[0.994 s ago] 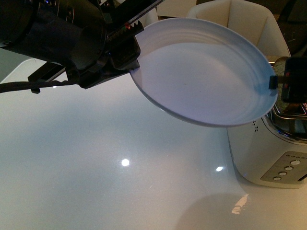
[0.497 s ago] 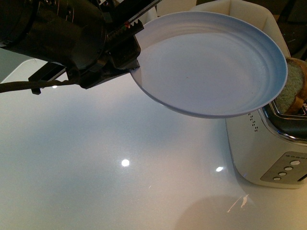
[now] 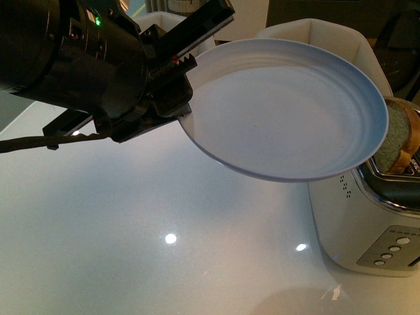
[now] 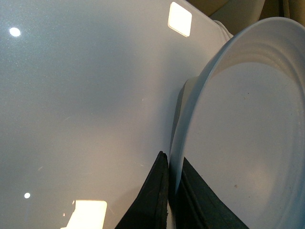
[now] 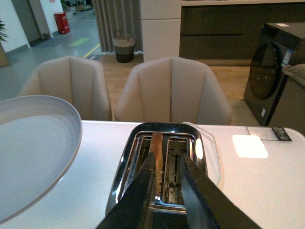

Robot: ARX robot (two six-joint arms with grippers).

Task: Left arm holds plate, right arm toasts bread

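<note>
The pale blue-grey plate hangs tilted above the white table, empty, with my left gripper shut on its rim at the left. In the left wrist view both black jaws of that gripper pinch the plate edge. The bread stands upright in the toaster, its top sticking out just past the plate's right edge. My right gripper is open on the near side of the toaster, holding nothing, with the bread's crust edge in the slot nearer the plate.
The glossy white table spreads below the plate. The bulky left arm fills the upper left of the front view. Two beige chairs stand behind the table; a dark appliance is beyond them.
The right gripper has drawn back from over the toaster out of the front view, leaving the bread showing in the slot. The plate has levelled a little, and the left arm has not moved.
</note>
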